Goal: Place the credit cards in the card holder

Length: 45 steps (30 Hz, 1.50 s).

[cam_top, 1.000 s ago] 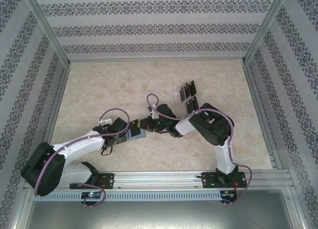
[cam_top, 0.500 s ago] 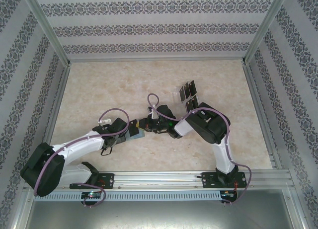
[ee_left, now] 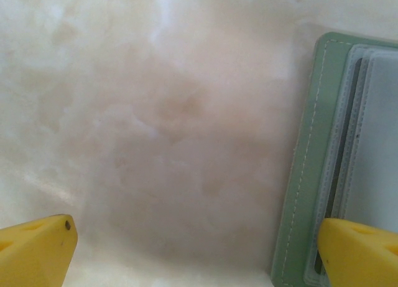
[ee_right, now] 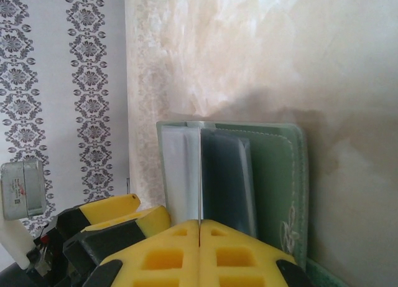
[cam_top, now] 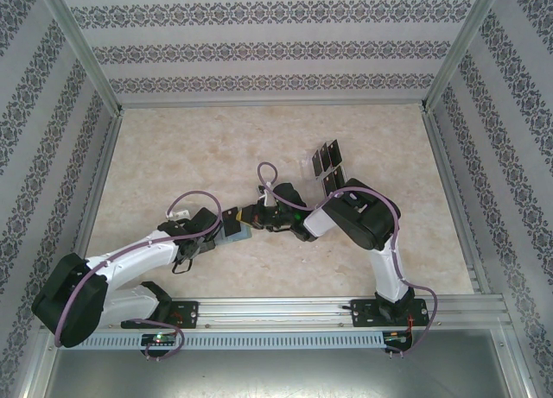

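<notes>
Both arms meet over the sage-green card holder [cam_top: 239,232], near the middle of the marbled table [cam_top: 173,148]
The left gripper [ee_left: 199,256] hangs with its yellow fingers spread wide, one tip above bare tabletop and the other over the holder's stitched edge; the holder lies open, pale pockets showing. The right gripper [ee_right: 199,246] has its jaws pressed tight together at the holder's near edge. A thin line runs up from their seam across the pockets, and I cannot tell whether that is a card on edge. The black credit cards [cam_top: 323,161] stand in a clear slotted tray [cam_top: 305,163], well apart from the holder, beyond the right arm
</notes>
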### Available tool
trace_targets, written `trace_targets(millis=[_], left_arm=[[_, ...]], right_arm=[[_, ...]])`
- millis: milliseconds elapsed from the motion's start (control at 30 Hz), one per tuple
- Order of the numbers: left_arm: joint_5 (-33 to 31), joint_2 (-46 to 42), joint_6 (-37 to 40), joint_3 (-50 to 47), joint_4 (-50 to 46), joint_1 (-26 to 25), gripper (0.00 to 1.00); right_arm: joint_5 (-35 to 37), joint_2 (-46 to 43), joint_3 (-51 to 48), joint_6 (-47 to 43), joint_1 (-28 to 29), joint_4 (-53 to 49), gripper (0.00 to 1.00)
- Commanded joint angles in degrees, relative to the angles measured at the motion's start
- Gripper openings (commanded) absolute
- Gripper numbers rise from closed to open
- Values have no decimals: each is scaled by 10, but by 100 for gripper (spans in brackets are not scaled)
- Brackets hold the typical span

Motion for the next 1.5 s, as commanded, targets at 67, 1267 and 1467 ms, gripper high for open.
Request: trace_targets(millis=[67, 1267, 1467], left_arm=[[-13, 7, -15, -7, -23, -6, 100], [-10, 4, -19, -9, -24, -6, 100], [-7, -10, -15, 2, -30, -6, 100]], right_arm=[[-14, 10, 0, 8, 8, 25, 0], [-4, 41, 39, 8, 34, -10, 0], [7, 51, 41, 6, 34, -20, 0]])
